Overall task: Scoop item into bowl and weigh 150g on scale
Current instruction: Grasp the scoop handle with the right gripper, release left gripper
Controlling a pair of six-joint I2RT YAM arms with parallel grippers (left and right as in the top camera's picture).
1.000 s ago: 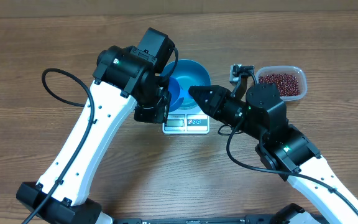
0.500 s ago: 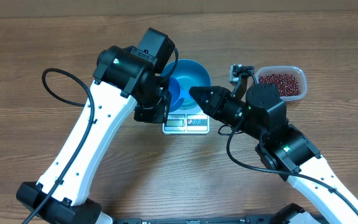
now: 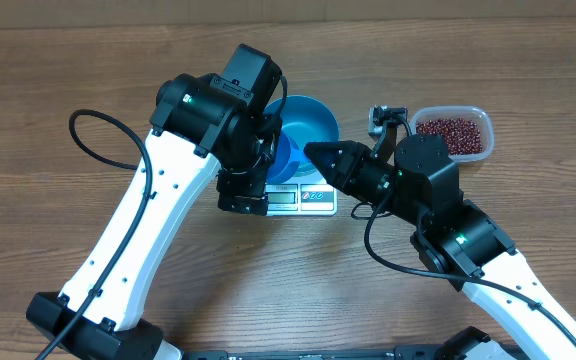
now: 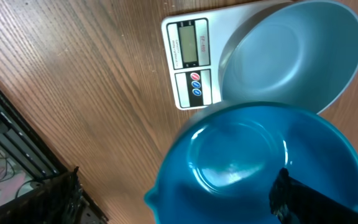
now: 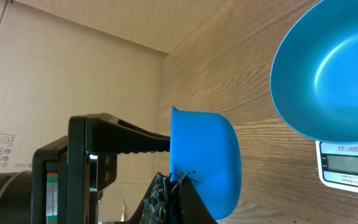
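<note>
1 ea: bowl (image 3: 313,120), scale (image 3: 300,198), scoop (image 3: 288,162), tub (image 3: 490,135).

Scale (image 3: 300,198) top mostly beneath the bowl (image 3: 310,122); its display (image 3: 282,197) reading illegibly small, perhaps blank.

I count one white scale (image 3: 300,198), with one deep blue bowl (image 3: 313,118) sitting on it. One smaller blue scoop (image 3: 286,160) hangs over the scale's left edge. One clear tub (image 3: 478,118) stands right of the scale, holding one heap of beans (image 3: 453,136), too many to count. Two arms flank the scale: the left arm (image 3: 158,220) and the right arm (image 3: 463,240).
</note>
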